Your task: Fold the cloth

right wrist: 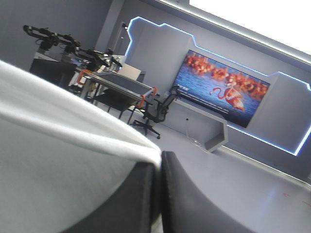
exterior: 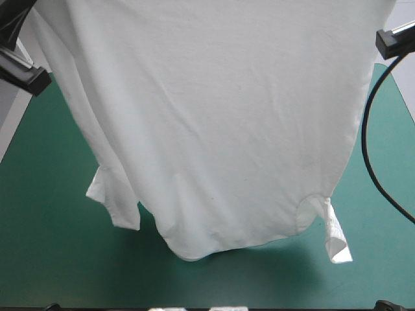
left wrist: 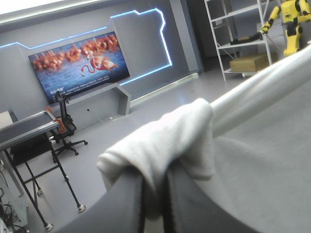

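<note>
The white T-shirt [exterior: 220,110] hangs spread out high above the teal-green table [exterior: 45,214], held up by its two upper corners. Its neck end dangles lowest near the table's front, with one short sleeve [exterior: 113,197] hanging at the left and the other sleeve [exterior: 334,233] at the right. In the left wrist view my left gripper [left wrist: 154,194] is shut on a bunched corner of the T-shirt [left wrist: 170,136]. In the right wrist view my right gripper [right wrist: 159,167] is shut on the other corner of the T-shirt [right wrist: 73,145]. Both arms are raised, and the wrist views look level into the room.
Bare teal-green cover [exterior: 382,259] shows beneath and to both sides of the hanging shirt. The table's left edge [exterior: 11,139] and right edge [exterior: 401,91] are in view.
</note>
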`<state>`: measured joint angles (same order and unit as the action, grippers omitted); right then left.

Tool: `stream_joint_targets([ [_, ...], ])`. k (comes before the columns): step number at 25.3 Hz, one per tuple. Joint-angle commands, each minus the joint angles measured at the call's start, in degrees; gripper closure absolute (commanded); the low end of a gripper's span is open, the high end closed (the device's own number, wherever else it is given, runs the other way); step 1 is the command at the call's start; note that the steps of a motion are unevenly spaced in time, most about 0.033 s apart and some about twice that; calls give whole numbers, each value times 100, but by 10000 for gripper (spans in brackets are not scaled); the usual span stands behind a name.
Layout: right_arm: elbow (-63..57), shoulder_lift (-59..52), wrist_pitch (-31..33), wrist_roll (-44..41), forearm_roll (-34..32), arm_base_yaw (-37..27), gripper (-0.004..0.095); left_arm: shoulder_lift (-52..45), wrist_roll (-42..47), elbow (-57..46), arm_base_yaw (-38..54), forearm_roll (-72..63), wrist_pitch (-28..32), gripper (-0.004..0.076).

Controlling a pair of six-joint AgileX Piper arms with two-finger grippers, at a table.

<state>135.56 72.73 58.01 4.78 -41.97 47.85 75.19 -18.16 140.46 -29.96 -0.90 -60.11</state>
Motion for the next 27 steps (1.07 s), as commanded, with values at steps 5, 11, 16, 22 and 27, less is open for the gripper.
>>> stream_joint_targets([
  [5, 157, 686, -1498, -1299, -3163, -565, 925, 1091, 291, 125, 22, 1713, 2658, 733],
  [11, 157, 1695, -3105, -1809, 130, -3579, 925, 1781, 1042, 125, 218, 2631, 4348, 732],
  [16, 460, 2618, -3931, -892, 2587, -4681, 925, 2343, 1992, 183, 1132, 2197, 5529, 732],
  [22, 1757, 3659, -4346, 110, 4118, -4989, 925, 3231, 2275, 1134, 1738, 1904, 6288, 732],
  [27, 2082, 3889, -4394, 369, 4365, -5040, 925, 3635, 2478, 1730, 1870, 1770, 6080, 732],
])
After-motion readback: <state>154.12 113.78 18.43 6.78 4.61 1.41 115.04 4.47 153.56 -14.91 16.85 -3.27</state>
